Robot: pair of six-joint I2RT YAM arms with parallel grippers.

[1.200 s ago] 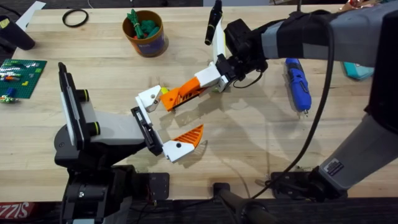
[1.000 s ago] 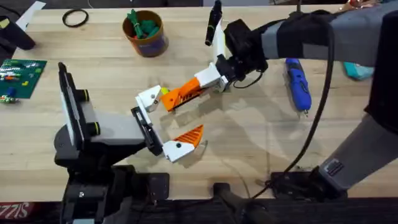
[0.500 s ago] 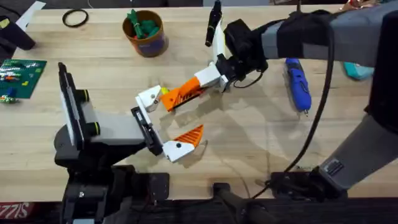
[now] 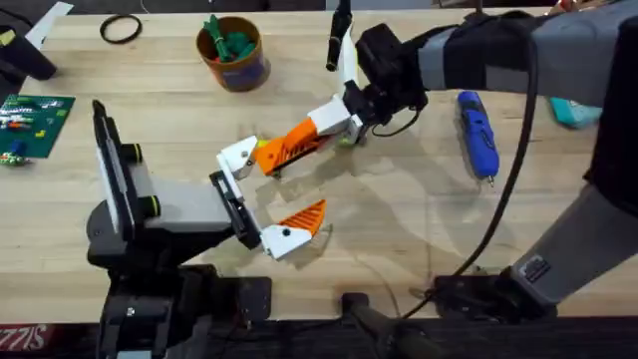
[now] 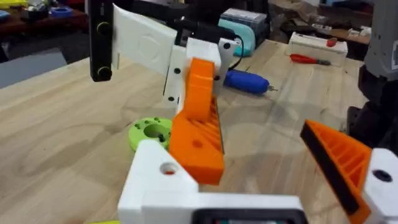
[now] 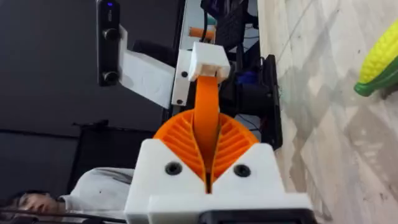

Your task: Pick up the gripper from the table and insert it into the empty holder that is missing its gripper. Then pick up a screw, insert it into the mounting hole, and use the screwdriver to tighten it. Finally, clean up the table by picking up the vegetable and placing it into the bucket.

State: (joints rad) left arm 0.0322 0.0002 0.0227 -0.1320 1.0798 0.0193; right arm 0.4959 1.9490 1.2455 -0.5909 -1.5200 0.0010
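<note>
Close to the front edge of the table is the left gripper point(image 4: 271, 191). Its jaws are spread wide apart and it grips nothing. The black holder point(image 4: 230, 202) runs across the front of this grey and white hand. One short finger point(image 4: 287, 230) sits fixed on the near end of the holder, with its orange tip pointing out over the wood.

Just past that, by the far end of the holder, is the finger piece point(image 4: 240, 156). Its orange end touches or almost touches the holder (I cannot tell which). It is up off the table. The right gripper point(image 4: 289, 147) is clamped tight on the orange tip of the piece, with its two long orange fingers point(image 6: 231, 142) pressed on both sides. The right arm reaches in from the right and slants down toward the holder.

A little green round thing point(image 5: 148, 132) lies on the wood under the clamped fingers. A yellow and green corn point(image 6: 378, 61) lies on the table too.

Farther off on the right lies the blue screwdriver point(image 4: 477, 134), flat on the table, well apart from both arms.

At the far side stands the bucket point(image 4: 245, 72), upright, with green things inside. A black ring point(image 4: 120, 29) lies near the far left corner.
</note>
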